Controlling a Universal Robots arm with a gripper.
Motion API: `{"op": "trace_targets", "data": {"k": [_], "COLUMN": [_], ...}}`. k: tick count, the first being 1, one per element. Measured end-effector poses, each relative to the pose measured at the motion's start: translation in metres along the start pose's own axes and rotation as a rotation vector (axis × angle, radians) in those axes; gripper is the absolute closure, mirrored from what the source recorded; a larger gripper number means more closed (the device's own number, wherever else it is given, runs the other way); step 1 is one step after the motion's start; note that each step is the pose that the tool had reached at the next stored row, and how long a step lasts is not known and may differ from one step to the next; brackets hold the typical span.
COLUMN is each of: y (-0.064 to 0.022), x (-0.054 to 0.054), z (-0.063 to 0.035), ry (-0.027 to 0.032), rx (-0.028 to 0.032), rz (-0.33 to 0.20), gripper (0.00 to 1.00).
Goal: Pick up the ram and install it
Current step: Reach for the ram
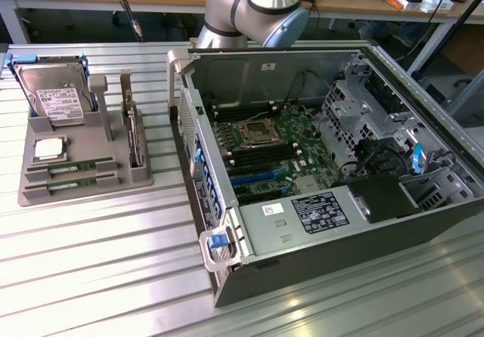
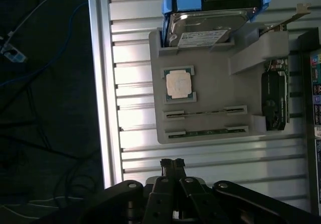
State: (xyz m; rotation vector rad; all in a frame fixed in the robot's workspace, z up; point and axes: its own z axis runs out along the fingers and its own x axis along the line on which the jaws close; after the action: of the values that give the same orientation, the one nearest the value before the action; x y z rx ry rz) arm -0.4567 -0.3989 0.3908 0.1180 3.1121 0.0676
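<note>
While the claw (image 2: pixel 172 163) is hanging over the ribbed desk (image 1: pixel 91 261) with its fingertips pressed together and nothing between them, you are looking down on the grey tray (image 1: pixel 136 174) that is carrying the parts. In the exterior view that tray is sitting at nine o'clock from the open computer case (image 1: pixel 302 269), well apart from the motherboard (image 1: pixel 302 154).

The ram (image 1: pixel 69 180) is standing on its long edge in the slots along the tray's six o'clock side, just beside the silver processor chip (image 1: pixel 48 149). Two sticks are resting there, one slot behind the other, and both are showing plainly in the wrist view. The claw is nearest that end of the tray and is touching nothing.

You are dealing, I judge, with a light, stiff, thin board that is cracking rather than bending under a hard squeeze. Pinching it across its two flat faces near the middle of the exposed top edge is looking safest, well clear of the contact edge down in the slot.
</note>
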Motion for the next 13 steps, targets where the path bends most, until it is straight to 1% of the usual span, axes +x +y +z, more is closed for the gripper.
{"op": "trace_targets", "data": {"k": [2, 3, 5, 7, 8, 10, 12, 13], "y": [0.0001, 0.0000, -0.0003, -0.0005, 0.0000, 0.0005, 0.0014, 0.0017], "x": [0.000, -0.003, -0.011, -0.024, -0.035, -0.046, -0.062, -0.067], "z": [0.0004, 0.0007, 0.0016, 0.0030, 0.0044, 0.0065, 0.0104, 0.0116], "ry": [-0.0001, -0.0001, 0.0004, 0.0018, 0.0033, 0.0051, 0.0074, 0.0080], "rx": [-0.0001, -0.0001, 0.0000, 0.0002, 0.0003, 0.0004, 0.0006, 0.0006], "rz": [0.000, 0.000, 0.000, 0.000, 0.000, 0.000, 0.000, 0.000], "gripper": [0.90, 0.90, 0.90, 0.90, 0.90, 0.90, 0.90, 0.90]}}
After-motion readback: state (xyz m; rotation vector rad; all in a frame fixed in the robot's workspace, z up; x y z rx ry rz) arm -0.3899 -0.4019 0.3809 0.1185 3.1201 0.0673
